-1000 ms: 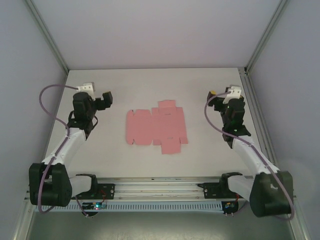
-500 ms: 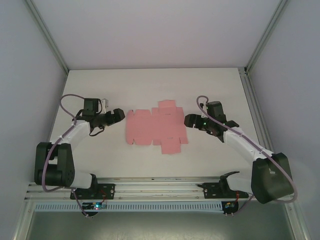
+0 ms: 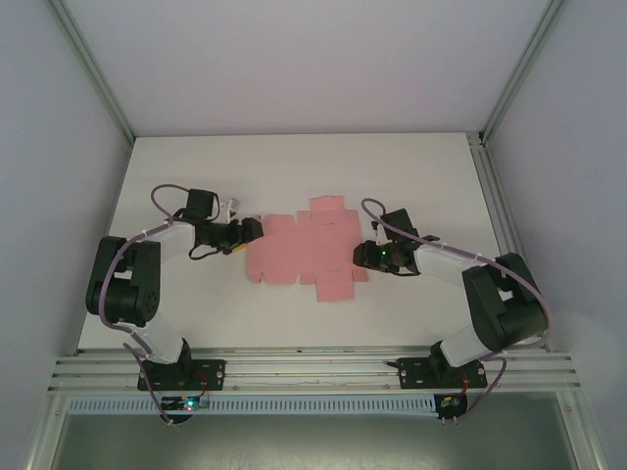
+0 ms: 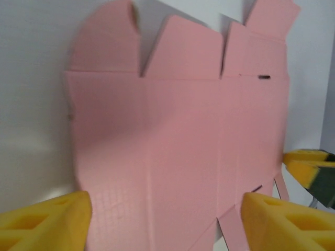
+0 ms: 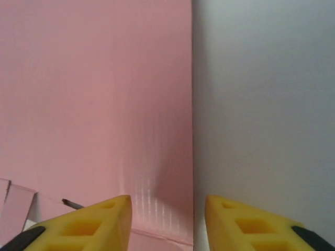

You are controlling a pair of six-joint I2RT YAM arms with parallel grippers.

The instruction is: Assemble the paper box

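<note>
Box point(image 3: 304, 248) lies as 1 flat, unfolded pink sheet at the middle of the table point(image 3: 294, 166), its flaps spread out. My left gripper point(image 3: 253, 232) sits low at its left edge, jaws spread wide. My right gripper point(image 3: 361, 257) is at the right edge, jaws partly apart and straddling that edge, 1 side over pink, the other over bare table. Neither grips it.

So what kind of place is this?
Likely a lab robot test cell: a bare white table walled in by plain panels, the left arm and right arm bolted to a metal rail, one flat pink paper box between them.
</note>
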